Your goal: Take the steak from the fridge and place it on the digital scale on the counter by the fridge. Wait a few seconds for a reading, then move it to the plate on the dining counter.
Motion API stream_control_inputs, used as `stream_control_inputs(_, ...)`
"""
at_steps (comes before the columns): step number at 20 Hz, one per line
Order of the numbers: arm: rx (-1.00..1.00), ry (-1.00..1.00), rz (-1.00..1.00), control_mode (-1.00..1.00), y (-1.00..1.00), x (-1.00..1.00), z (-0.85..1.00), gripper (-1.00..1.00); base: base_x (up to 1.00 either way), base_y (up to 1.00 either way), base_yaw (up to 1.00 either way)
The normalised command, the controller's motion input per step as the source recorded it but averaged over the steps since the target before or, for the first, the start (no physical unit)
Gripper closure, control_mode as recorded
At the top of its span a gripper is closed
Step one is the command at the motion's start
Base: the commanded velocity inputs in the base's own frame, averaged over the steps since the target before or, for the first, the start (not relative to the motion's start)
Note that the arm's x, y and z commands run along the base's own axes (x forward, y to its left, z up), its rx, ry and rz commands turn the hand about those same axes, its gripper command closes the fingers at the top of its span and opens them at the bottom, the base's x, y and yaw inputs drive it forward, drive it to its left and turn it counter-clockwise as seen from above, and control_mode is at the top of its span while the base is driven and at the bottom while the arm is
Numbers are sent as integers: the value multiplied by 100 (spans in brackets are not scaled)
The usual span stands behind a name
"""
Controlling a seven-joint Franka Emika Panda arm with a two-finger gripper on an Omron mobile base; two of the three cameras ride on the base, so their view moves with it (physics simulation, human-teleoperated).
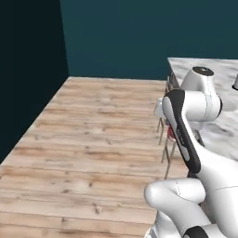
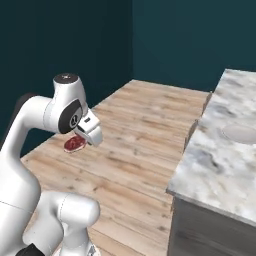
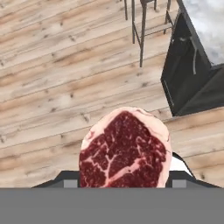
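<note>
My gripper (image 2: 79, 141) is shut on the steak (image 2: 74, 144), a flat red slab with pale marbling, held in the air above the wooden floor. In the hand view the steak (image 3: 124, 151) sits between the dark fingers and hides their tips. From the left base view a sliver of the steak (image 1: 170, 134) shows behind the arm. The dining counter (image 2: 210, 155), a broad marbled slab, lies to the right of the gripper, and the pale round plate (image 2: 241, 133) rests on it. The fridge and the digital scale are out of view.
Stools (image 1: 166, 132) stand along the dining counter's (image 1: 225, 128) near side, and their legs (image 3: 141, 30) appear in the hand view beside a dark cabinet end (image 3: 192, 78). Open wooden floor (image 1: 93, 139) stretches left to teal walls (image 1: 116, 32).
</note>
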Motion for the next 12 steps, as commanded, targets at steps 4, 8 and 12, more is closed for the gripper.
stream_control_inputs(4,0,0,0,100,0,0,0,100,69,86,-54)
stream_control_inputs(8,0,0,0,100,0,0,0,100,76,76,-55)
stream_control_inputs(12,0,0,0,100,0,0,0,100,80,58,-55)
